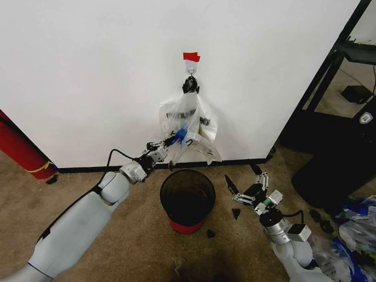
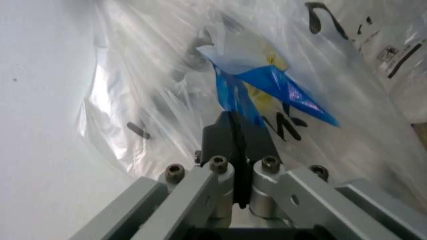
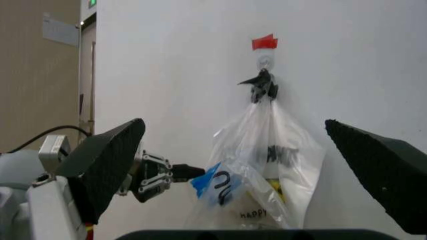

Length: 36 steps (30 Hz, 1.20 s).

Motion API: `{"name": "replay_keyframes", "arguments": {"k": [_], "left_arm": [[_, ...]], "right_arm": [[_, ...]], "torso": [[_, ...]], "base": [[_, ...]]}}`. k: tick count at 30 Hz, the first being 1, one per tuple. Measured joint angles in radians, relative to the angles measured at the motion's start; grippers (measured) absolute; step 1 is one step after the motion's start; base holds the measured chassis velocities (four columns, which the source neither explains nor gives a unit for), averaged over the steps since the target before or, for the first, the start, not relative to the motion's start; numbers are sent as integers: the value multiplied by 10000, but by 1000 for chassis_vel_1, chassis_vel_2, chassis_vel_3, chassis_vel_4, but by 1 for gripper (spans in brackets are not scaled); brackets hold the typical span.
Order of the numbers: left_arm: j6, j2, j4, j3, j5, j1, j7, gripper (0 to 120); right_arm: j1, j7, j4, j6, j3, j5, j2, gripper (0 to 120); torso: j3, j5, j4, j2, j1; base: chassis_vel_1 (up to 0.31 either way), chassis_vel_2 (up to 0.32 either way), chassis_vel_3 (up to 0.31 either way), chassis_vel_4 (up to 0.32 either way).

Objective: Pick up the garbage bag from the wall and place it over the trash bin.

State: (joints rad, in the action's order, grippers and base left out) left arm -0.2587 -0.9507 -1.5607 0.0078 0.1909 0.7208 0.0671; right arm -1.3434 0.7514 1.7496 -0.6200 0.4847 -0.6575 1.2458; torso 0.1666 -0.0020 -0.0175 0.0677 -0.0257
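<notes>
Right gripper: my right gripper [image 1: 242, 185] is held well above the carpet [image 1: 88, 176], just to the right of the trash bin, with its black fingers [image 3: 107, 165] spread wide and nothing between them.
Trash bin: the black mesh trash bin [image 1: 187, 200] with its red base stands on the carpet between my two arms, close to the wall and below the hanging bag; its mouth is uncovered.
Left arm: my left arm reaches forward and up from the lower left, past the bin's left side, toward the bag.
Left gripper: my left gripper [image 1: 174, 140] is up against the lower left side of the bag; in the left wrist view its black fingertips [image 2: 233, 132] are pressed together on a fold of blue and clear plastic, so it has the bag pinched.
Garbage bag: the garbage bag [image 1: 191, 126] hangs flat against the wall, its handles gathered on the hook, with black lettering and a yellow patch showing through the film; it is directly above the bin and not touching it.
Hook: the small hook [image 3: 265, 62] sits just under a strip of red tape [image 1: 191, 57].
Wall: the white wall [image 1: 88, 76] runs down to a black baseboard [image 1: 94, 169].
Far left: a red cylinder [image 1: 20, 147] leans at the wall's foot, well apart from the bin.
</notes>
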Motion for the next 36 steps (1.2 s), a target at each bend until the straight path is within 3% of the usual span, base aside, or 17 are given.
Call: {"name": "replay_keyframes", "arguments": {"k": [17,19,30,34,36], "left_arm": [[5,-220,286,107,220,-201,4,0],[6,-244,297,110,271,-222,5,3],[37,-297,419,103,462,-311,6,43],[29,-367,569,121,522,-363,6,43],[11,-403,657,155,546,-391,8,35]], "right_arm": [[-51,97,-65,-64,-19,-7,-3,100],[-60,113,-73,-74,-19,-8,1,100],[-112,169,-95,-123,0,-30,1,100],[-128,181,-91,-125,-3,-31,5,100],[-129,183,-84,-125,-7,-31,6,100]], "torso": [[0,1,0,0,0],[0,1,0,0,0],[0,1,0,0,0],[0,1,0,0,0],[0,1,0,0,0]], "base": [[0,0,0,0],[0,0,0,0],[0,0,0,0],[0,0,0,0],[0,0,0,0]]}}
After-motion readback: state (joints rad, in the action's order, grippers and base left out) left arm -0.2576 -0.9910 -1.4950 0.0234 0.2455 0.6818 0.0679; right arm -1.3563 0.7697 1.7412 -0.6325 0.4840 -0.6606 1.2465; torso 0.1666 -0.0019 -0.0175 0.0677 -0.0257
